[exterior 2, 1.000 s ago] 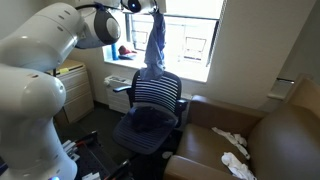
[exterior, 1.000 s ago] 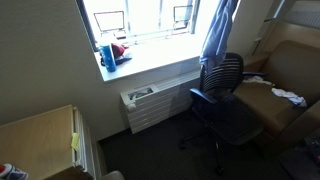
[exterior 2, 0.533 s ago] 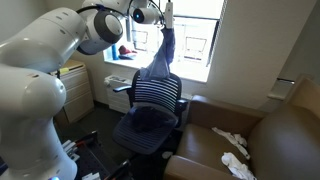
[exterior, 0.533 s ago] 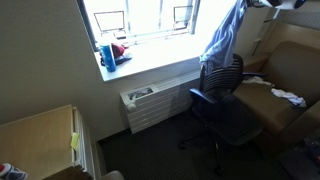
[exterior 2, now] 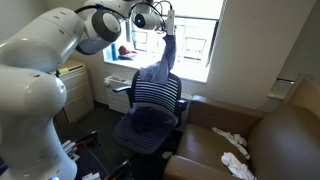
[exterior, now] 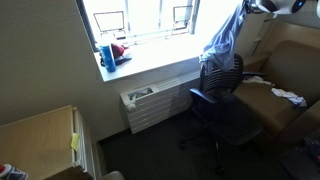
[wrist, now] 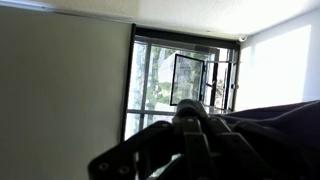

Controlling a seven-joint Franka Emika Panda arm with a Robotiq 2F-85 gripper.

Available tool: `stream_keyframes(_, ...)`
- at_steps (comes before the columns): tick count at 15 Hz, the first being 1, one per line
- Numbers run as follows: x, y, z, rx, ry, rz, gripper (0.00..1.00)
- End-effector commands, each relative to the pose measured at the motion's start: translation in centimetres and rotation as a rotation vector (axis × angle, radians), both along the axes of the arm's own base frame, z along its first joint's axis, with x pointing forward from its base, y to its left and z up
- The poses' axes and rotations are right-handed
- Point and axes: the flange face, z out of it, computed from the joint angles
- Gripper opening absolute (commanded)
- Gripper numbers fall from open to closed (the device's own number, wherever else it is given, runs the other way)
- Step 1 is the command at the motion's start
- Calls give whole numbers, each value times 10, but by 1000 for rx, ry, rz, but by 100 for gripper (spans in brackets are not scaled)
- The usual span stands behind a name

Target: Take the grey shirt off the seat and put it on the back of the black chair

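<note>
The grey-blue shirt (exterior: 225, 38) hangs from my gripper (exterior: 247, 6) above the black mesh office chair (exterior: 222, 95). In an exterior view the shirt (exterior 2: 160, 66) drapes down from the gripper (exterior 2: 167, 14), and its lower end lies over the top of the chair's backrest (exterior 2: 156, 93). Some dark cloth lies on the chair seat (exterior 2: 143, 122). The gripper is shut on the shirt's upper end. In the wrist view the dark gripper (wrist: 195, 135) and dark shirt cloth (wrist: 275, 135) fill the lower part, with a window behind.
A brown armchair (exterior 2: 262, 140) with white cloth (exterior 2: 234, 150) stands beside the chair. The window sill (exterior: 150, 55) holds a blue cup (exterior: 107, 54) and a red thing. A radiator (exterior: 155, 104) sits below. A wooden cabinet (exterior: 40, 135) is near.
My gripper has moved down over the chair with the shirt. The shirt's lower end has come down onto the backrest top and now hangs slanted instead of straight.
</note>
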Motion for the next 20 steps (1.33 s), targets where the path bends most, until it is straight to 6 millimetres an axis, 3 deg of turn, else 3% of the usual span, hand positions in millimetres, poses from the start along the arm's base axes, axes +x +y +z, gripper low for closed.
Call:
stream_keyframes(1,-3,-33,2,47,23,-87,30)
stream_keyframes(3,-1,-45,-8,-24,28,-122,44)
stream_keyframes(4,1,-30,-3,-4,9,-77,25)
stream_keyframes(6,3,-47,-7,-27,17,-110,40)
stream_keyframes(7,3,-49,-9,-30,21,-114,69)
stream_keyframes(8,0,-52,-7,0,25,-129,69)
stream_keyframes(9,-3,-66,6,60,43,-137,73)
stream_keyframes(10,-5,-68,10,91,48,-138,78)
stream_keyframes(12,-9,-51,15,140,56,-106,94)
stream_keyframes(13,-8,-47,21,146,38,-94,50)
stream_keyframes(15,-11,-33,27,188,41,-63,53)
stream_keyframes(17,-15,-15,25,205,51,-35,38)
stream_keyframes(18,-18,-3,17,196,68,-24,80)
stream_keyframes(19,-11,-16,20,178,42,-38,77)
stream_keyframes(20,-12,-11,18,176,45,-31,53)
